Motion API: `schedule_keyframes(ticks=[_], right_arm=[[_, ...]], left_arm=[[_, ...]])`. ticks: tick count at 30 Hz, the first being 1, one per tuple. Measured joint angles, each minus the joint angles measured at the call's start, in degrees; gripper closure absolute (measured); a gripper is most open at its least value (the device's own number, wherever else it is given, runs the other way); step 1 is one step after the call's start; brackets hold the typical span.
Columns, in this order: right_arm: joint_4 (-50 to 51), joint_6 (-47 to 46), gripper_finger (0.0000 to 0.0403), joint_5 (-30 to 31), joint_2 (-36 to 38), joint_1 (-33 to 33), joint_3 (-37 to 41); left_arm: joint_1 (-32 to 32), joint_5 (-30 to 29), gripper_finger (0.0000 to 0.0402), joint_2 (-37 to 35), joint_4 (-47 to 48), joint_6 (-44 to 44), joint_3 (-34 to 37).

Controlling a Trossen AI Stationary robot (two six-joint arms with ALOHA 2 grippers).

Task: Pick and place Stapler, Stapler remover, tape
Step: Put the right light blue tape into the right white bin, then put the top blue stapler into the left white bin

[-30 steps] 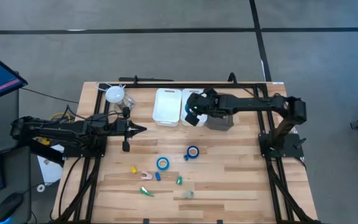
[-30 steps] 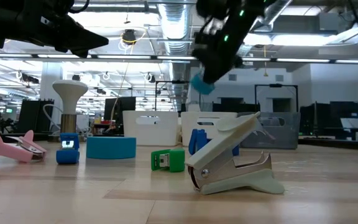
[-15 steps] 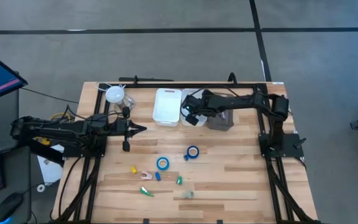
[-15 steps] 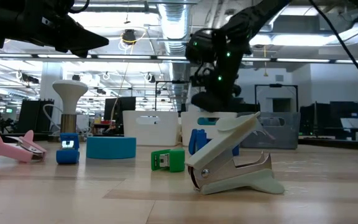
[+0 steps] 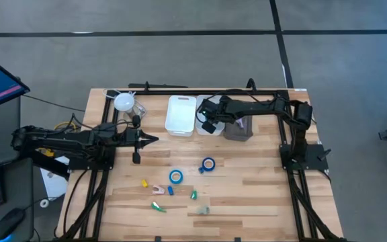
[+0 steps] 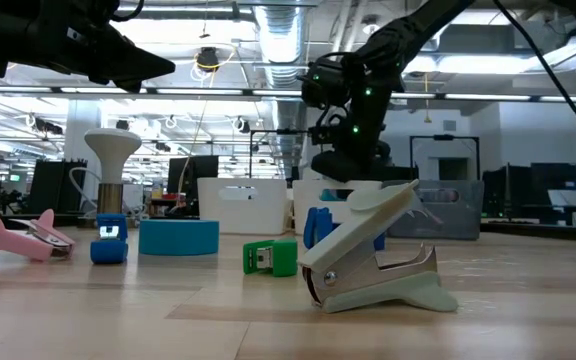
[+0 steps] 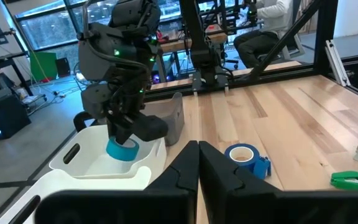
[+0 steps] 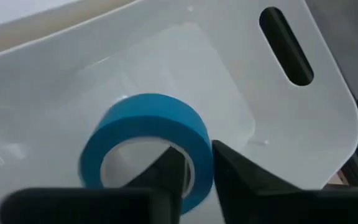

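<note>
Right gripper (image 8: 190, 177) grasps 1 tape roll (image 8: 145, 140) inside white bin (image 8: 229, 74); arm hides bin interior overhead.

My right arm reaches across the table's far side, wrist bent down, right gripper (image 5: 208, 126) pinched on something. My left gripper (image 5: 150, 140) hovers closed, arm level.

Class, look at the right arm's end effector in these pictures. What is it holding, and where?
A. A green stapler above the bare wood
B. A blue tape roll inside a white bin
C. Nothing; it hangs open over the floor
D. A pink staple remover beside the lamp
B: the right end effector grips the wall of a blue tape roll, one finger inside the ring, down in the white bin.
</note>
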State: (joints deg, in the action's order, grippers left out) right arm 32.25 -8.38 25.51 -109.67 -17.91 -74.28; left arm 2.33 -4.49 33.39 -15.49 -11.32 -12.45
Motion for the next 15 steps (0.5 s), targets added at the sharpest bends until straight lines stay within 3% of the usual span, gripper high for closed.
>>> schedule_keyframes(ticks=[7,11,15], right_arm=[[-1.4,3.4,0.0257,0.0,0.0,0.4,-0.1],[2.0,6.8,0.0249,0.0,0.0,0.9,-3.7],[12.1,7.4,0.0257,-0.3,0.0,2.7,-10.5]], left_arm=[[0.0,0.0,0.0399,0.0,0.0,0.0,0.0],[0.0,0.0,0.0399,0.0,0.0,0.0,0.0],[0.0,0.0,0.0399,0.0,0.0,0.0,0.0]])
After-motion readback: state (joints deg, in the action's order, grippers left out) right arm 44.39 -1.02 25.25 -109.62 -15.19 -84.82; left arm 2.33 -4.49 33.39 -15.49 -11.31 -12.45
